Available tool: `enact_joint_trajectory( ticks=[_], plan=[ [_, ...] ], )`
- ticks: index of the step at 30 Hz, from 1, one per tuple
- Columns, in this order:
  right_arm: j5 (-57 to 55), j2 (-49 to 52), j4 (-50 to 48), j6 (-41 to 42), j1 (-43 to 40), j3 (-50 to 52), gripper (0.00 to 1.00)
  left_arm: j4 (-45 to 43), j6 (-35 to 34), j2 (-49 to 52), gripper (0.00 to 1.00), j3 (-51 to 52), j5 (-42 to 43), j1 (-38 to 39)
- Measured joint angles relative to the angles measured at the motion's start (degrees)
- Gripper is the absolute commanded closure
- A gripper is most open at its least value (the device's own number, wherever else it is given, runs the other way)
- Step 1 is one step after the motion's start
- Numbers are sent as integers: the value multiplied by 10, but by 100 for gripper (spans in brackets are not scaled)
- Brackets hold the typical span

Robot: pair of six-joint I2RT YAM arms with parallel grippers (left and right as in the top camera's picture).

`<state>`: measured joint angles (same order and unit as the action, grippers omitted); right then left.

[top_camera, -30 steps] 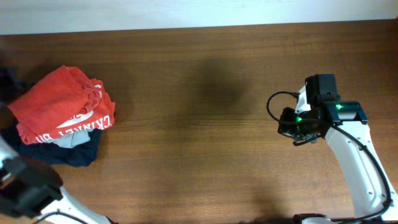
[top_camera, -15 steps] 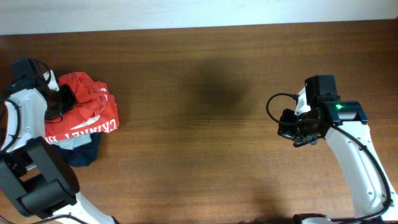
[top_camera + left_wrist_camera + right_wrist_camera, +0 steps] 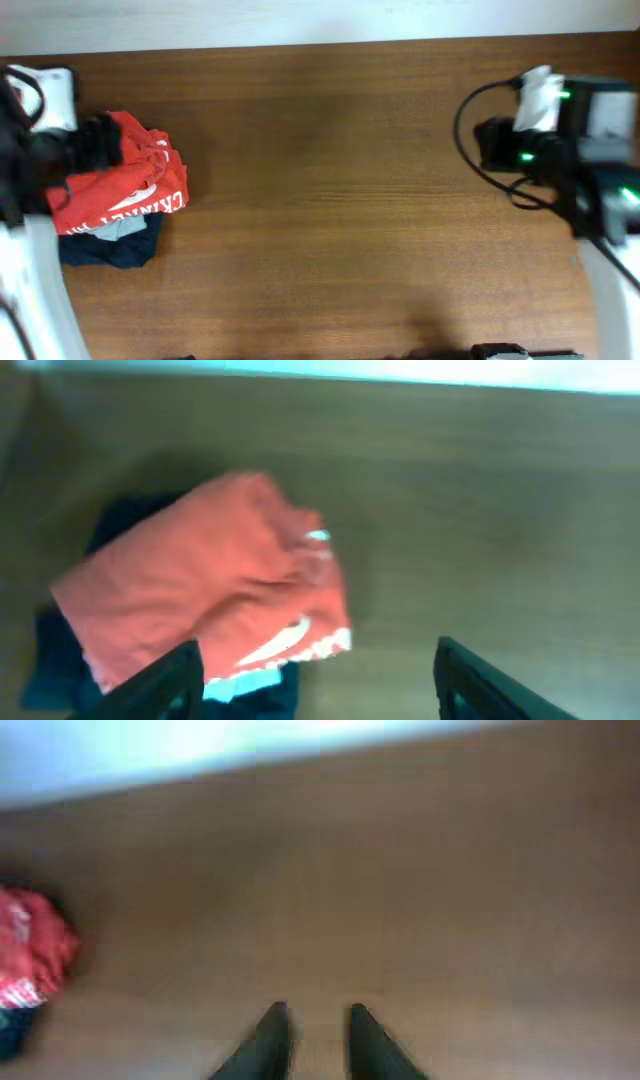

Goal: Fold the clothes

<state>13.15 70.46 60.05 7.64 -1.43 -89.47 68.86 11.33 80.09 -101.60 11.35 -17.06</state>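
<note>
**Soft, limp and bunched: take it by a free edge**

The orange-red T-shirt lies crumpled at middle left of the overhead frame, on top of a dark navy garment and a pale grey-blue piece. It looks light, soft and floppy and would likely sag and drag. A pinch on the free lettered edge at its lower right seems best. The heap's long axis runs left to right, rising rightward. Collar and sleeves cannot be made out, so its heading is unclear. The left gripper hovers above it, jaws wide and empty. The right gripper, far right over the table, has jaws slightly parted and holds nothing.
</note>
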Motion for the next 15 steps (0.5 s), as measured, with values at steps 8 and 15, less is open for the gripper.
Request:
enact_joint_trajectory(
  ticks=[8, 15],
  plan=[
    [0, -91, 34, -23, 0, -52, 1, 82, 42, -99, 1, 0, 18, 78],
    [1, -82, 73, -23, 0, -52, 1, 83, 44, -106, 1, 0, 18, 78]
  ],
)
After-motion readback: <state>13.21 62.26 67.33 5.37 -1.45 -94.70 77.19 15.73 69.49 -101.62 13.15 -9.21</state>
